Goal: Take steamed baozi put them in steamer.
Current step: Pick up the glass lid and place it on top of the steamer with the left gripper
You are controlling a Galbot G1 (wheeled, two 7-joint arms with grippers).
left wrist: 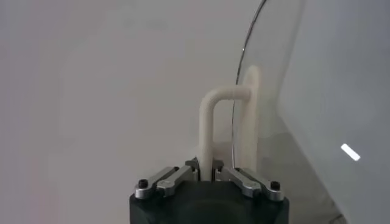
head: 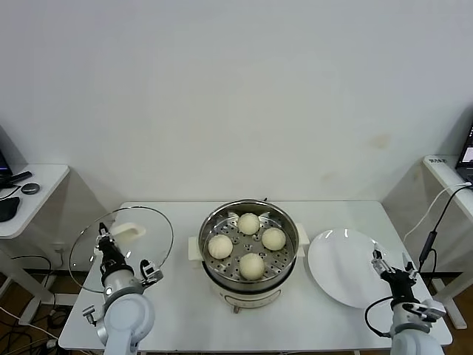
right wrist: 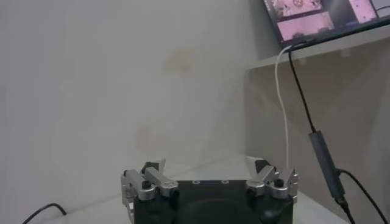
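Steamed baozi [head: 249,222]: four, spaced apart on the steamer [head: 247,285] tray, worktop [head: 185,310] centre.
Glass lid [head: 151,237]: raised left of steamer, clearing the opening; left gripper [left wrist: 206,173] jaws clamped on its handle.
Plate [head: 336,270]: bare, right, near worktop edge.
Right gripper [right wrist: 210,179]: beside plate, jaws apparently spread, empty.

You face a plain white wall [head: 236,89], evenly lit, with a faint stain right of centre. The white work table [head: 185,310] stands against it. To your left sits a white side desk [head: 33,188] carrying a dark round object and black items at its edge. To your right, another white desk [head: 447,174], a black cable [head: 436,222] hanging from it.
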